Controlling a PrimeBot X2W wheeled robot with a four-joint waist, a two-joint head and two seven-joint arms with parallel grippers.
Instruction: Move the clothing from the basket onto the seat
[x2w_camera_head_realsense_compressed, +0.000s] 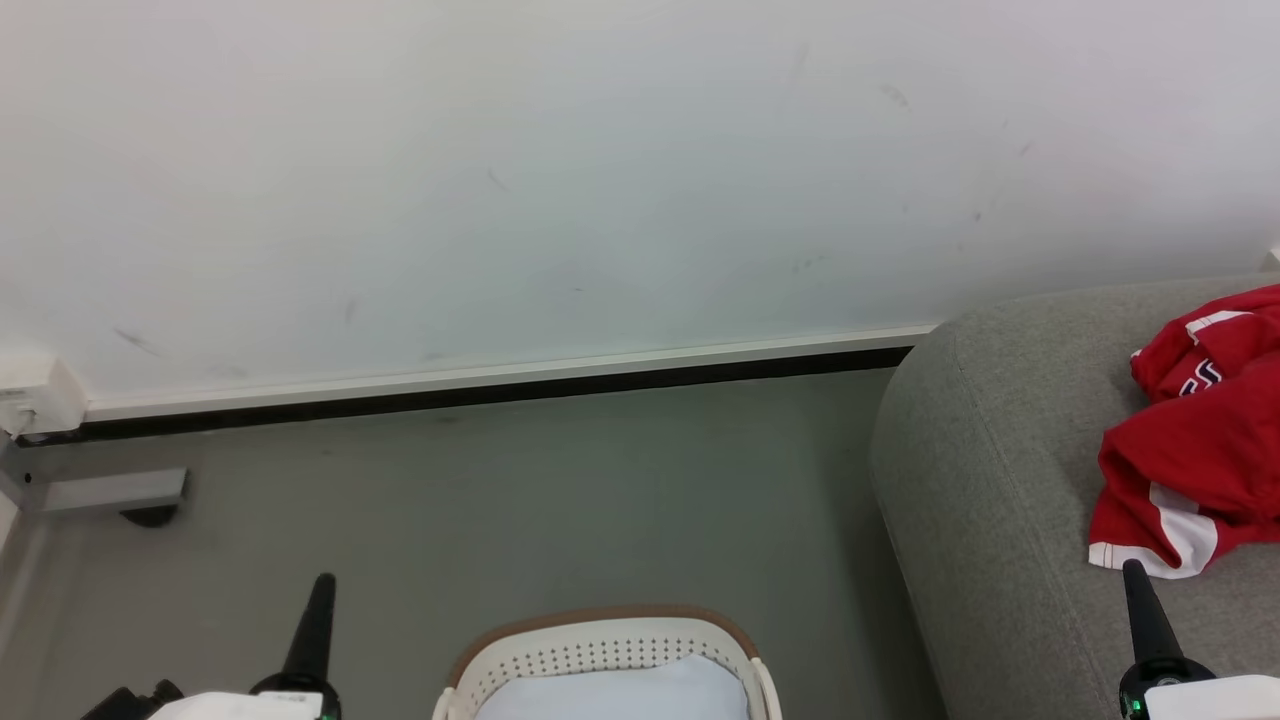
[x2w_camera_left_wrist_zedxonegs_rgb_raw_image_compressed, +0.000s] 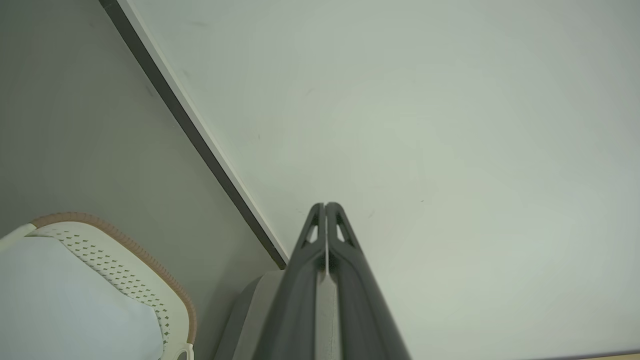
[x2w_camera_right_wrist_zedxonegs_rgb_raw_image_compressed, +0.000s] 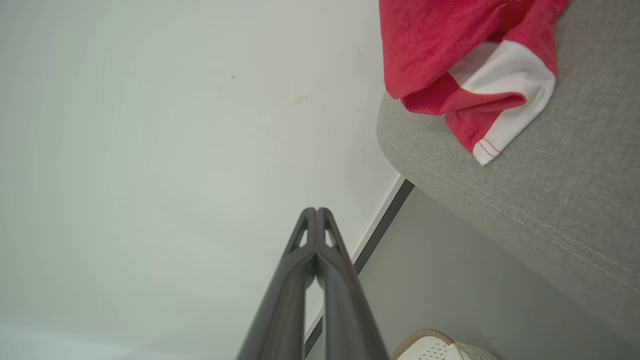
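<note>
Red clothing (x2w_camera_head_realsense_compressed: 1195, 440) with white bands lies crumpled on the grey seat (x2w_camera_head_realsense_compressed: 980, 480) at the right; the right wrist view has the clothing (x2w_camera_right_wrist_zedxonegs_rgb_raw_image_compressed: 450, 55) on the seat (x2w_camera_right_wrist_zedxonegs_rgb_raw_image_compressed: 550, 190) too. The cream basket (x2w_camera_head_realsense_compressed: 600, 650) with a brown rim stands on the floor at bottom centre, holding a pale blue-white cloth; its rim (x2w_camera_left_wrist_zedxonegs_rgb_raw_image_compressed: 125, 245) also appears in the left wrist view. My left gripper (x2w_camera_head_realsense_compressed: 322, 582) is shut and empty, left of the basket, its tips (x2w_camera_left_wrist_zedxonegs_rgb_raw_image_compressed: 325, 205) pressed together. My right gripper (x2w_camera_head_realsense_compressed: 1133, 568) is shut and empty just below the clothing's hem, its tips (x2w_camera_right_wrist_zedxonegs_rgb_raw_image_compressed: 316, 210) closed.
A white wall (x2w_camera_head_realsense_compressed: 600, 170) with a dark baseboard (x2w_camera_head_realsense_compressed: 500, 392) runs behind. Grey floor (x2w_camera_head_realsense_compressed: 600, 500) lies between basket and wall. A white box and grey bracket (x2w_camera_head_realsense_compressed: 60, 450) sit at the far left by the wall.
</note>
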